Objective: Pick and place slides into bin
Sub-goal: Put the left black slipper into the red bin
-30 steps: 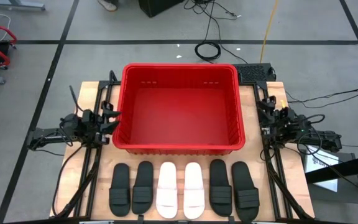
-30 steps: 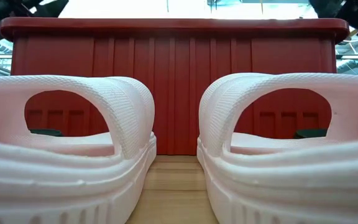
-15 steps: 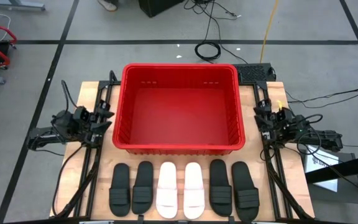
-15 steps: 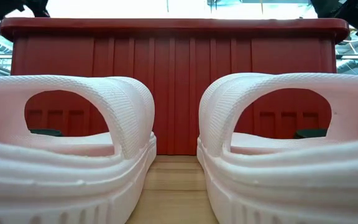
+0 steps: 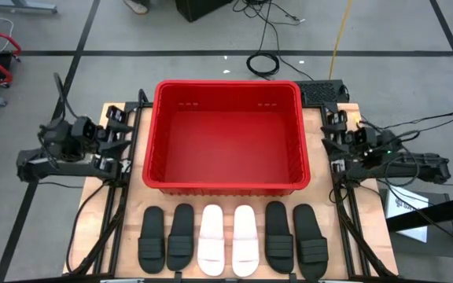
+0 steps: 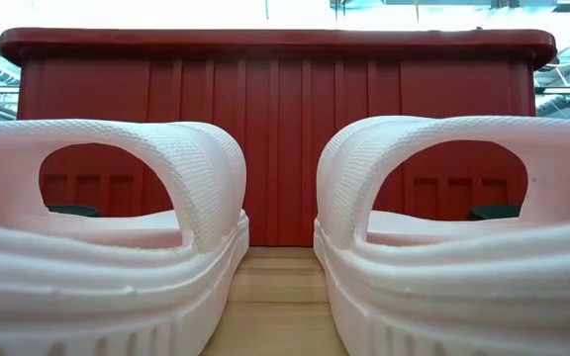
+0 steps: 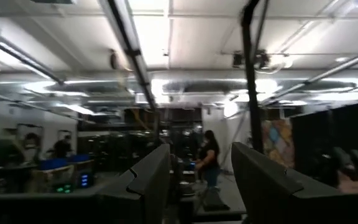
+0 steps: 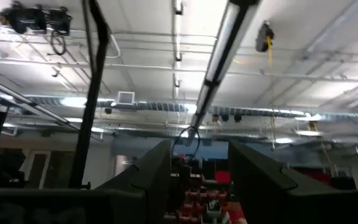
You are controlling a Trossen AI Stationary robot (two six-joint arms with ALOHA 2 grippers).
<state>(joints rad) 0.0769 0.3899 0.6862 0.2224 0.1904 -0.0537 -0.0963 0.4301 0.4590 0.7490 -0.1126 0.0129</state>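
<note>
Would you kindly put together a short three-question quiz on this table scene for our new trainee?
1. How many slides lie in the row in front of the bin, and how many are white?
2. True or false: one slide already lies inside the bin.
3. Where are the two end effectors? A) above the slides B) one at each side of the bin C) inside the bin

Key
1. Six; two white, in the middle.
2. False; the bin holds nothing.
3. B; the left end effector and right end effector both stand open, holding nothing.
</note>
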